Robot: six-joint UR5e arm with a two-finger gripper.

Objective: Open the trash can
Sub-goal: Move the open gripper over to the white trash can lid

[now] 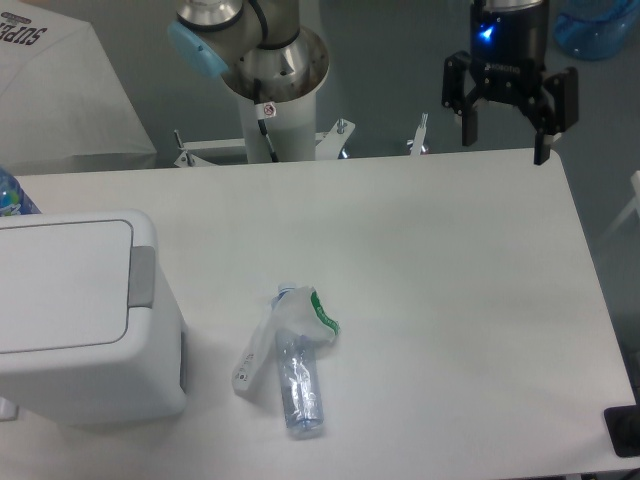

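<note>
- Tabletop (420, 260): white, carried everything.
- Trash can (70, 310): sat at the tabletop's left edge, lid panel down flat, grey tab (142, 276) on its right side.
- Claw (507, 135): hung above the far right edge, fingers spread, holding nothing, well apart from the trash can.
- Clear bottle (298, 380): lay on its side near centre front, just right of the can, crumpled wrapper (300, 312) at its top end.

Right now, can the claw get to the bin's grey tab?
Probably yes. The claw hangs open at the table's far right, the tab faces bare tabletop, and the bottle lies nearer the camera.
</note>
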